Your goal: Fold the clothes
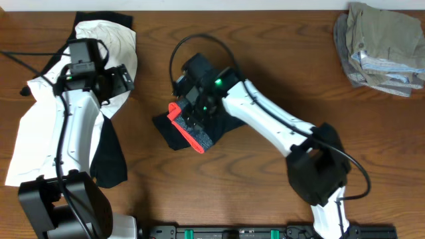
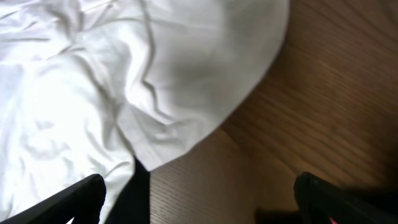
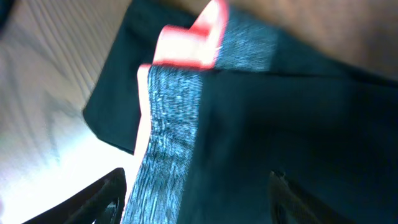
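A small dark garment with a grey waistband and a red-orange trim (image 1: 189, 133) lies folded at the table's middle; it fills the right wrist view (image 3: 261, 137). My right gripper (image 1: 197, 114) is open, its fingers straddling the waistband (image 3: 196, 199). A white garment with black parts (image 1: 46, 126) lies spread at the left; its white cloth fills the left half or so of the left wrist view (image 2: 124, 81). My left gripper (image 1: 109, 79) is open and empty above that garment's right edge and the bare wood (image 2: 199, 202).
A pile of folded khaki and pale blue clothes (image 1: 382, 46) sits at the back right corner. A black cable (image 1: 199, 43) loops over the table behind the right arm. The wooden table (image 1: 265, 46) runs between the garments.
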`<state>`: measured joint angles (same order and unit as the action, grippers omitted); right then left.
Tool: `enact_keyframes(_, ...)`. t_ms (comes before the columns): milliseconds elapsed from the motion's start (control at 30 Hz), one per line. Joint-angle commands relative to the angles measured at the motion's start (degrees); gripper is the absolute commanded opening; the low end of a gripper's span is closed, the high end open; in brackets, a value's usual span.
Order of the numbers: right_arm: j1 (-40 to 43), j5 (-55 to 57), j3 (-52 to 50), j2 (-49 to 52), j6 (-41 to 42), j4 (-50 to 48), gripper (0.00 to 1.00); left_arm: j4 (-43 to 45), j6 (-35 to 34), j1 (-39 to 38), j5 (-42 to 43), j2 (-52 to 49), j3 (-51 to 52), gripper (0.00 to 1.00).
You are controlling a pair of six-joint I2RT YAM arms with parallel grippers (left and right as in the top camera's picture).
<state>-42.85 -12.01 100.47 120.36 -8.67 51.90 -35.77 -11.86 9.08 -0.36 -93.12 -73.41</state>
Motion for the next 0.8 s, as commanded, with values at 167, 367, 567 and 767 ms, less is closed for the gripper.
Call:
enact_keyframes(167, -4.09, 3.43, 1.03, 2.29, -7.34, -0.57, 0.73, -0.15, -2.19, 1.25, 1.6, 0.59, -0.7, 0.98)
enact_keyframes(367, -5.77, 7.23, 1.03, 4.52, -8.13, -2.56, 0.73, -0.22, -2.16, 1.25, 1.6, 0.52, -0.55, 0.98)
enact_keyframes(567, -6.64, 8.9, 1.03, 6.27, -8.17, -2.82, 0.73, -0.24, -1.97, 1.25, 1.6, 0.52, 0.07, 0.98)
enact_keyframes(767, -6.95, 11.08, 1.03, 6.36, -9.22, -3.28, 0.7, -0.22, -1.97, 1.25, 1.6, 0.22, 0.07, 0.98)
